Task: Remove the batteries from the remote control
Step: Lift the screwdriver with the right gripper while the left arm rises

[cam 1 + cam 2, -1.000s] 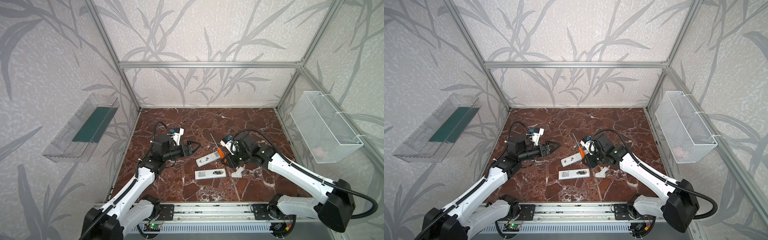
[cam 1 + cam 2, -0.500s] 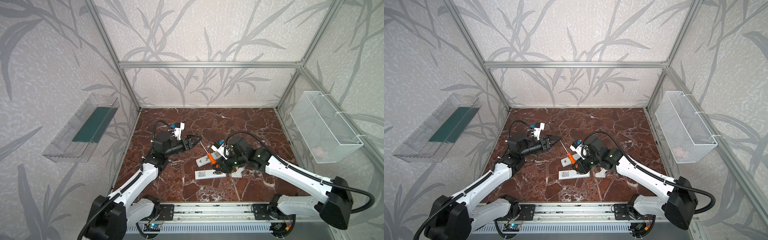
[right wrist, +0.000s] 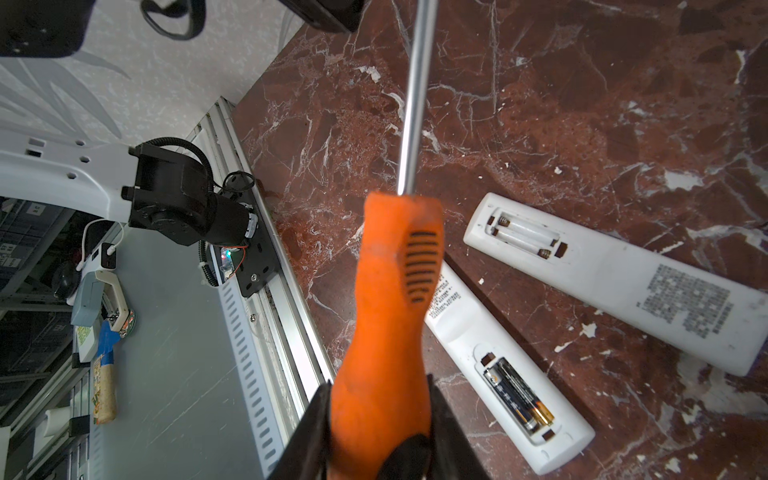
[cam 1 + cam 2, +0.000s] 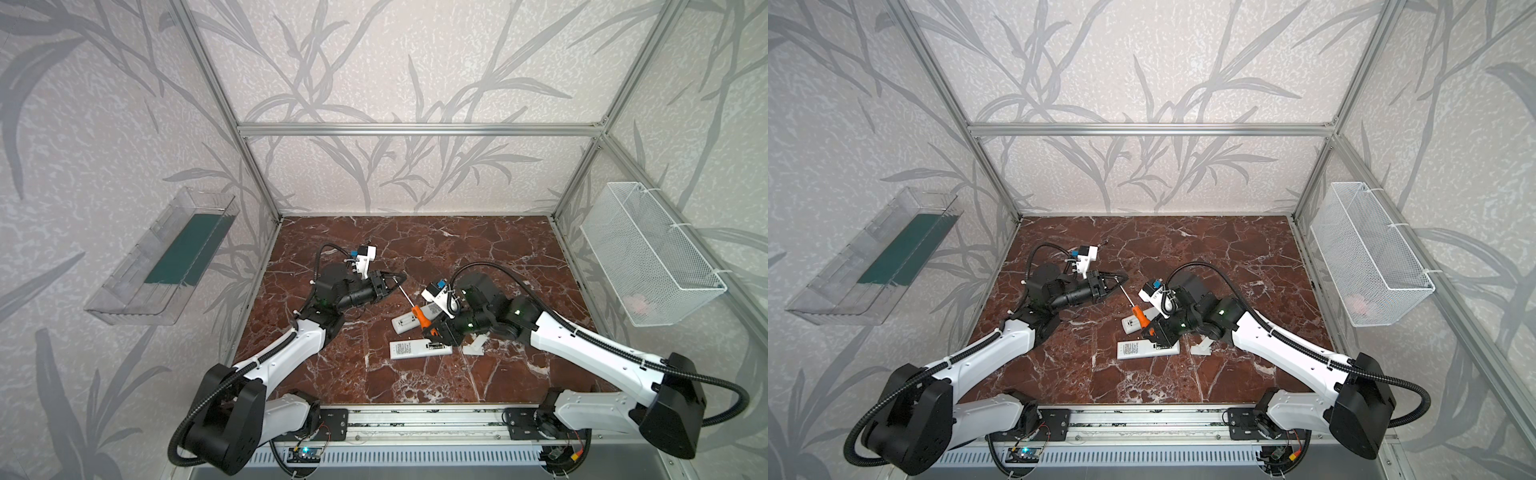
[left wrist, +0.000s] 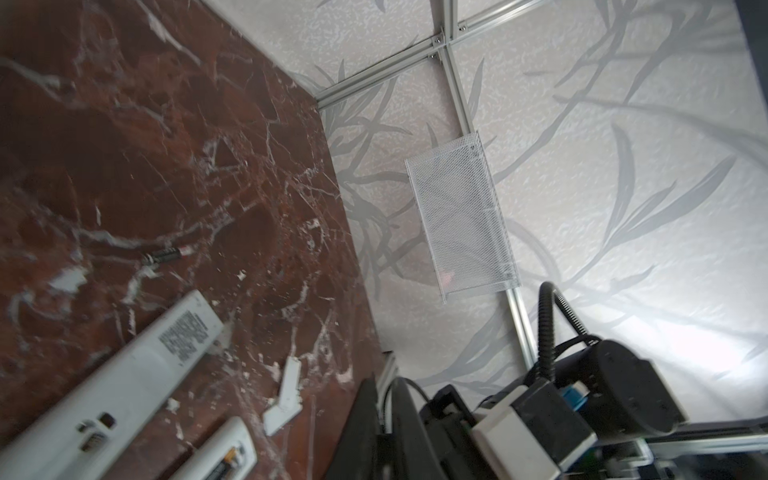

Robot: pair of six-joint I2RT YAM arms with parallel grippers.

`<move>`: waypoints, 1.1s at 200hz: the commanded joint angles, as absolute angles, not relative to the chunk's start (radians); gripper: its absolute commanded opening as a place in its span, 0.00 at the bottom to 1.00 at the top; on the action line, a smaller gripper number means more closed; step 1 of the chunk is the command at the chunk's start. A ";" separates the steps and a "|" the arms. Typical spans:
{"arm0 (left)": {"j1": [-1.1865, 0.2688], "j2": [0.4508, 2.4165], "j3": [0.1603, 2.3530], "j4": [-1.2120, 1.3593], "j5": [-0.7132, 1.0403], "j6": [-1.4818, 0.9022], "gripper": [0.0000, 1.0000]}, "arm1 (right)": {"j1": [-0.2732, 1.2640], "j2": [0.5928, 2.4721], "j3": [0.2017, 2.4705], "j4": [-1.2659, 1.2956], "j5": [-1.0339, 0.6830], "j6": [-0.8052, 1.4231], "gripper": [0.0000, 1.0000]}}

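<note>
**Left fingers shut at the screwdriver tip; batteries not yet out of the bay**

Both arms have closed in over the middle of the worktop (image 4: 498, 257) within the last second. The right arm swung left and low, so the screwdriver (image 3: 386, 291) it carries now slants above the two white remotes, with its shaft pointing at the left arm. The right fingers (image 3: 309, 444) clamp the orange handle, as before. The left arm came in to meet it. The left fingers (image 4: 386, 286) stood wide a second ago and are now fully together, tips right at the far end of the steel shaft. Whether they pinch the shaft or only touch it, I cannot tell.

Remotes unmoved, both lying back-up with bays uncovered.
- **Far remote (image 3: 623, 282):** bay bare, springs showing.
- **Near remote (image 3: 465, 332), by the rail:** the batteries (image 3: 515, 395) sit side by side in its bay.
- **White cover (image 4: 473, 345):** lies on the worktop just beside the right arm.

Reading: this looks like a handover or a steadying of the tool, not an extraction. The change unloaded nothing. The near remote's pair is left to pry out, and the tool tip points away from that bay.
</note>
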State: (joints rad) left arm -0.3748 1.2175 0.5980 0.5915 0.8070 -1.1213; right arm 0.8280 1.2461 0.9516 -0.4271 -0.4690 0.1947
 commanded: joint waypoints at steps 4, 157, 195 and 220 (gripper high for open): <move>-0.380 1.232 0.580 0.693 0.825 -1.180 0.00 | 0.834 1.236 0.952 -0.390 -0.452 0.203 0.03; -0.498 1.352 0.589 1.060 0.361 -1.535 0.00 | 0.553 1.126 0.688 0.328 -0.716 0.811 0.99; -0.540 1.426 0.573 1.167 0.317 -1.593 0.00 | 0.552 1.158 0.712 0.397 -0.700 0.836 0.99; -0.550 1.439 0.562 1.192 0.293 -1.597 0.00 | 0.553 1.175 0.722 0.415 -0.695 0.847 0.95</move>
State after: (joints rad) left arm -0.5343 1.4406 0.5671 1.0721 0.3286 -1.5459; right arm 0.5560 1.1603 0.6830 0.3286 -0.6827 0.8165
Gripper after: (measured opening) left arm 0.061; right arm 0.969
